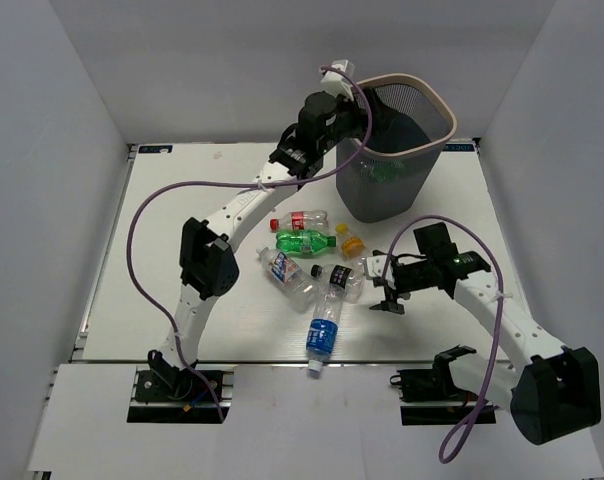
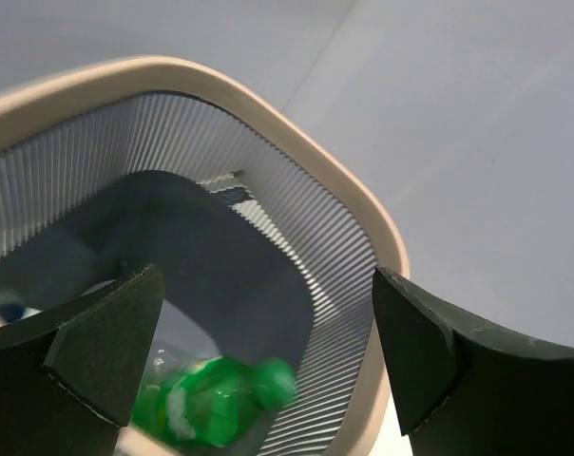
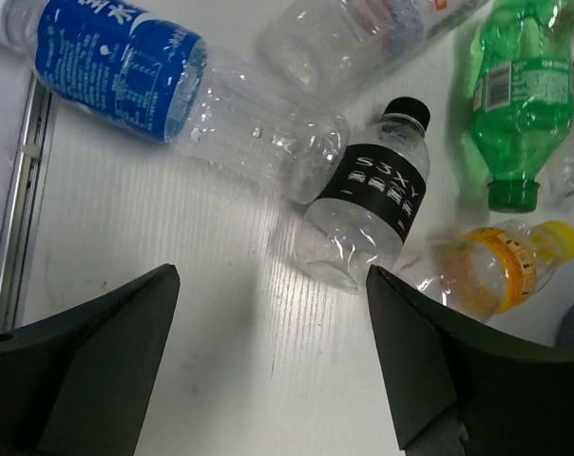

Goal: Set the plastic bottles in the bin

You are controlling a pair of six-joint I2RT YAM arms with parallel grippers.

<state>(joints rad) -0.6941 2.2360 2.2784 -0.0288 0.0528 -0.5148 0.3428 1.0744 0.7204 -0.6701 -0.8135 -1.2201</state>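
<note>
The dark mesh bin [image 1: 437, 115] with a beige rim stands at the back right. My left gripper [image 1: 360, 112] hangs open and empty over its near-left rim. In the left wrist view [image 2: 268, 351] a blurred green bottle [image 2: 216, 399] lies inside the bin [image 2: 296, 123], below the jaws. My right gripper [image 1: 380, 287] is open and empty, low over the table just right of the black-label bottle [image 1: 339, 275]. In the right wrist view [image 3: 273, 361] that bottle [image 3: 368, 195] lies just ahead of the fingers, its base towards them. The blue-label bottle [image 3: 116, 62] is up left.
On the table lie a red-label bottle [image 1: 300, 220], a green bottle [image 1: 304, 241], a small yellow-capped bottle [image 1: 350, 240], a white-label clear bottle [image 1: 287, 270] and the blue-label bottle [image 1: 324, 335] near the front edge. White walls close in the table.
</note>
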